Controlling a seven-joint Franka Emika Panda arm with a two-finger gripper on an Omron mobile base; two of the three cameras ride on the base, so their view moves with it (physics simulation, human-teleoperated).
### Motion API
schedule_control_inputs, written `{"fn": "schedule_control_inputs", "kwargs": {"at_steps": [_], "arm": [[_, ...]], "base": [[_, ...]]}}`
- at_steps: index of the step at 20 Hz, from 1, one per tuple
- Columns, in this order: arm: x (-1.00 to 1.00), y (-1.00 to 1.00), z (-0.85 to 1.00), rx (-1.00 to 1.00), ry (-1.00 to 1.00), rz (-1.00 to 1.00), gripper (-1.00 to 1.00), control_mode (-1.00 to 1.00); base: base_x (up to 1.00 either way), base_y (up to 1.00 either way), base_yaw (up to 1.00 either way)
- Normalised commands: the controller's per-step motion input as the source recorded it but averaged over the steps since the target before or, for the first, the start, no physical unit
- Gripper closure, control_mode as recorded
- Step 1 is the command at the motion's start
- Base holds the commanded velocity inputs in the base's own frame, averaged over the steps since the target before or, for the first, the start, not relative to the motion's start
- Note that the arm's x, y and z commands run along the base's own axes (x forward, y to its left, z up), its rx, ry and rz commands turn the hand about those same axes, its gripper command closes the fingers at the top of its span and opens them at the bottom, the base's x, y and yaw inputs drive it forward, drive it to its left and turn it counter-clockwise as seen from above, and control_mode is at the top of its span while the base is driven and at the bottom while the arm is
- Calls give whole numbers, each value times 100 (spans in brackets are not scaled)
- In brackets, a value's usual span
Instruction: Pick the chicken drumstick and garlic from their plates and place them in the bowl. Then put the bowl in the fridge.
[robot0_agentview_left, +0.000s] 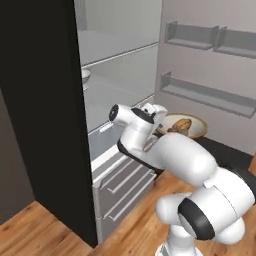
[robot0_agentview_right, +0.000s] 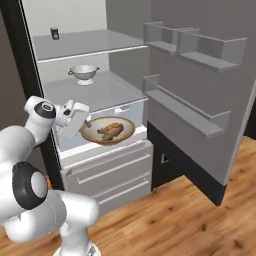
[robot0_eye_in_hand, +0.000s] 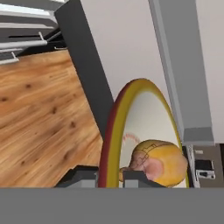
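At the open fridge (robot0_agentview_right: 75, 55), the claw (robot0_agentview_right: 88, 123) clamps the tan bowl's (robot0_agentview_right: 122, 135) rim, golden drumstick (robot0_agentview_right: 111, 130) inside.

The tall black-sided fridge (robot0_agentview_right: 30, 75) stands open, its pale grey door (robot0_agentview_right: 200, 100) swung wide to the right, so the front of the compartment is free. The shallow beige bowl with a thin brown rim (robot0_agentview_right: 107, 131) hangs in front of that opening, out over the floor, with the claw (robot0_agentview_right: 86, 126) pinched on its left rim. The glass shelf (robot0_agentview_right: 92, 92) above leaves a low slot, perhaps tight. A shiny steel colander-like bowl (robot0_agentview_right: 84, 74) sits at the back of that shelf, and a small dark jar (robot0_agentview_right: 54, 33) on the shelf above. Door bins (robot0_agentview_right: 192, 107) jut inward on the right. The wooden floor (robot0_agentview_right: 175, 220) before the fridge is open.
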Motion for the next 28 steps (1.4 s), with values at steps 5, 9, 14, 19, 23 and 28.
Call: {"fn": "schedule_control_inputs", "kwargs": {"at_steps": [5,9,14,19,23,28], "arm": [[0,0,0,0,0,0,100,100],[0,0,0,0,0,0,100,100],[0,0,0,0,0,0,100,100],[0,0,0,0,0,0,100,100],[0,0,0,0,0,0,100,100],[0,0,0,0,0,0,100,100]], "base": [[58,-21,39],[44,-4,68],[54,-21,48],[31,-32,11],[30,-19,1],[30,-19,24]]}}
